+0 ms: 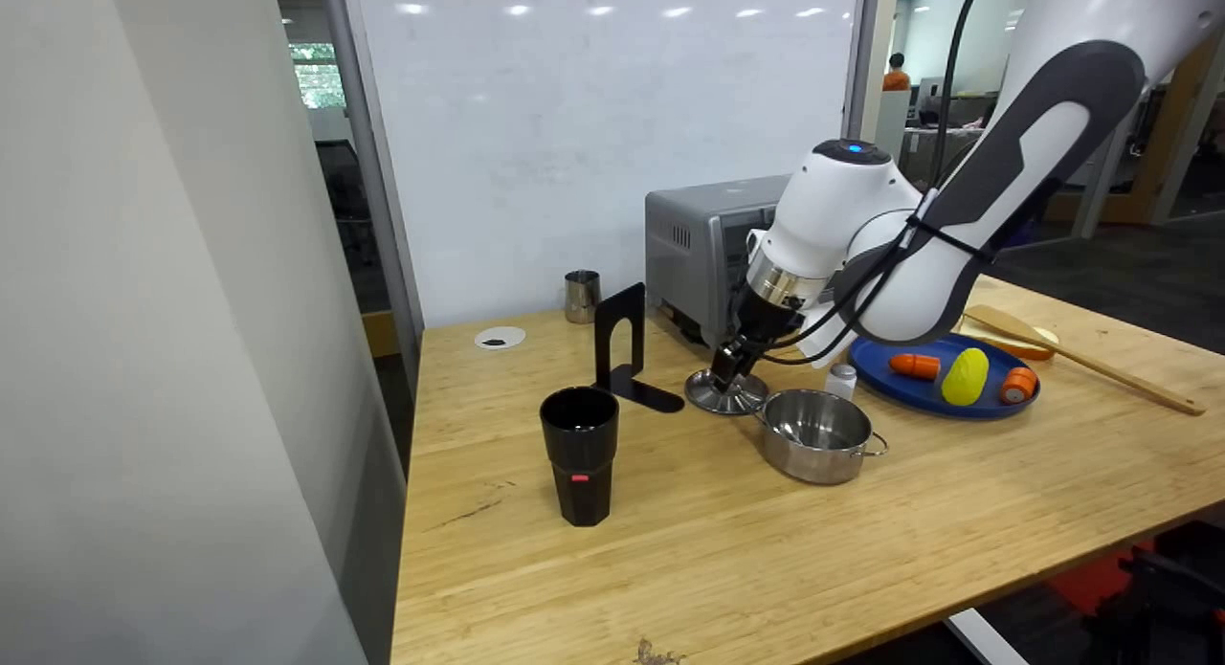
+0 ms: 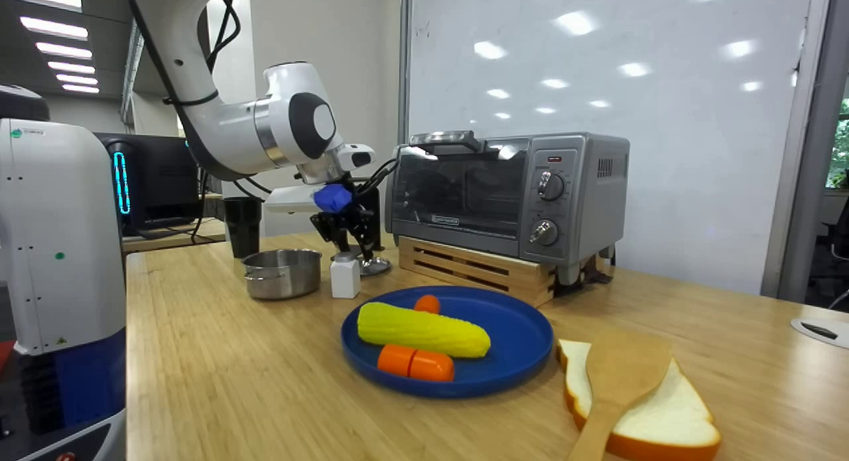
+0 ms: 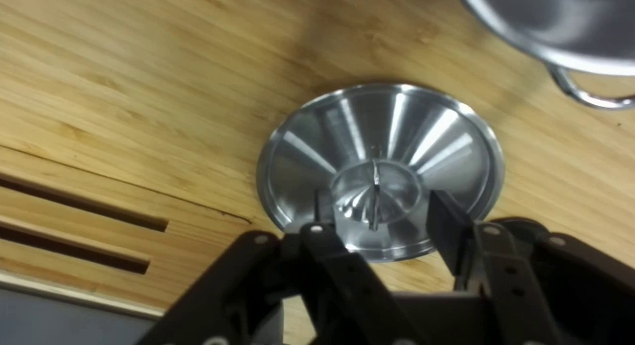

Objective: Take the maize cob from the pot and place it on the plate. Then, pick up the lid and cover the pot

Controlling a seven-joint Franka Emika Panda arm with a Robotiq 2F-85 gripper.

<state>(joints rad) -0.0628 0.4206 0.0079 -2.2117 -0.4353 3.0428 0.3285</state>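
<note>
The yellow maize cob (image 1: pixel 965 376) (image 2: pixel 424 330) lies on the blue plate (image 1: pixel 909 395) (image 2: pixel 521 331) among orange pieces in both exterior views. The steel pot (image 1: pixel 818 462) (image 2: pixel 285 280) stands uncovered on the table; its rim and handle show at the top right of the wrist view (image 3: pixel 516 37). The silver lid (image 1: pixel 706 399) (image 2: pixel 378 267) (image 3: pixel 377 131) lies knob up on the table beside the pot. My gripper (image 1: pixel 727 370) (image 2: pixel 356 247) (image 3: pixel 381 206) is open low over the lid. In the wrist view its fingers appear on either side of the upright knob, with gaps.
A white shaker (image 1: pixel 840 382) (image 2: pixel 345 278) stands between pot and plate. A black bookend (image 1: pixel 651 393) is close beside the lid, with a black cup (image 1: pixel 581 454) nearby. The toaster oven (image 2: pixel 464 196) stands behind on a wooden base (image 2: pixel 477 268). Bread (image 2: pixel 663 414) lies under a spatula (image 2: pixel 623 368).
</note>
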